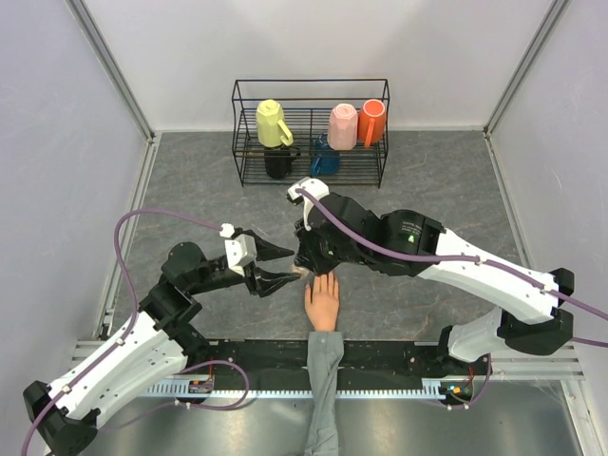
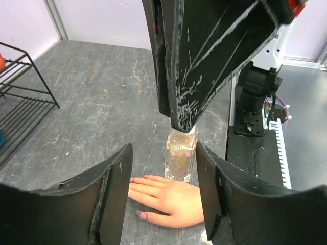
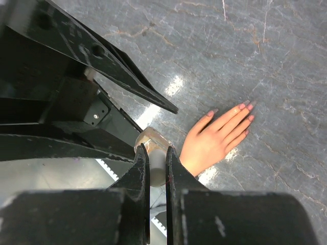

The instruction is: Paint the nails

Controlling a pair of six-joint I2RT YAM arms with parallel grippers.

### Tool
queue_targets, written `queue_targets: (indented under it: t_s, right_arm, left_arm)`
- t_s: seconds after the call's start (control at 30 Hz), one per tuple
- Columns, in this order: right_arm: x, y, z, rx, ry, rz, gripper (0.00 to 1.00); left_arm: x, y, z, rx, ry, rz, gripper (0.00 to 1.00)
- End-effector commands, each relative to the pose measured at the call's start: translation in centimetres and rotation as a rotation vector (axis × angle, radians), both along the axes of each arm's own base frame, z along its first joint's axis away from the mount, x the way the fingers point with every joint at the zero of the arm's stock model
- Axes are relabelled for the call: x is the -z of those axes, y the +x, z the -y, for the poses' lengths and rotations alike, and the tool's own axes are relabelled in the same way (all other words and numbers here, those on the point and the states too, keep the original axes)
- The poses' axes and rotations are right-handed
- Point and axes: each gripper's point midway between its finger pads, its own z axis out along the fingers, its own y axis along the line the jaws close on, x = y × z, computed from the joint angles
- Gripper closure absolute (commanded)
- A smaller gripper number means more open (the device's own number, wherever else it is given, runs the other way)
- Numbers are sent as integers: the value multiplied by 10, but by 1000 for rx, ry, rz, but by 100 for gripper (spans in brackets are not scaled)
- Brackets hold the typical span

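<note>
The peach mannequin hand (image 1: 323,302) lies palm down on the grey table, its grey sleeve (image 1: 323,380) running toward the near edge. Its pinkish nails (image 3: 241,106) show in the right wrist view, and the thumb nail (image 2: 141,215) in the left wrist view. My right gripper (image 3: 157,153) is shut on the white cap (image 3: 157,166) of a clear glitter nail polish bottle (image 2: 181,155). It holds the bottle upright well above the hand. My left gripper (image 2: 163,153) is open, its fingers (image 2: 110,194) on either side of the bottle without touching it.
A black wire rack (image 1: 311,90) stands at the back with yellow (image 1: 273,123), pink (image 1: 342,125) and orange (image 1: 372,122) cups, and black and blue ones below. Both grippers (image 1: 285,266) crowd close together above the hand's fingertips.
</note>
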Motion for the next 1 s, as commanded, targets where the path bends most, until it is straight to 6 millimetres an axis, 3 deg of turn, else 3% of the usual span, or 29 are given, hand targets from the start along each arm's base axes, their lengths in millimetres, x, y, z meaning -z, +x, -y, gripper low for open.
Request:
queue_targets:
  t_s: [0.0, 0.13, 0.63, 0.73, 0.77, 0.87, 0.9, 0.97]
  right_arm:
    - [-29, 7, -9, 34, 82, 40, 100]
    - [-35, 7, -10, 34, 99, 44, 100]
    - [-28, 4, -23, 4, 107, 21, 100]
    - [-26, 4, -25, -1, 106, 15, 100]
    - [-26, 4, -25, 0, 106, 16, 100]
    - [-26, 6, -23, 12, 106, 19, 100]
    - [-28, 6, -22, 16, 109, 24, 95]
    - [-28, 7, -20, 32, 105, 22, 72]
  left_arm:
    - [-1, -2, 4, 34, -3, 29, 39]
    - [0, -1, 3, 31, 2, 29, 40]
    - [-2, -6, 6, 68, -9, 23, 50]
    - [-4, -7, 7, 72, -9, 27, 58]
    - [-5, -7, 7, 74, -6, 35, 70]
    - [-5, -4, 5, 53, 4, 37, 85]
    - [-5, -3, 4, 47, 7, 36, 90]
    - [-7, 1, 3, 18, 5, 36, 98]
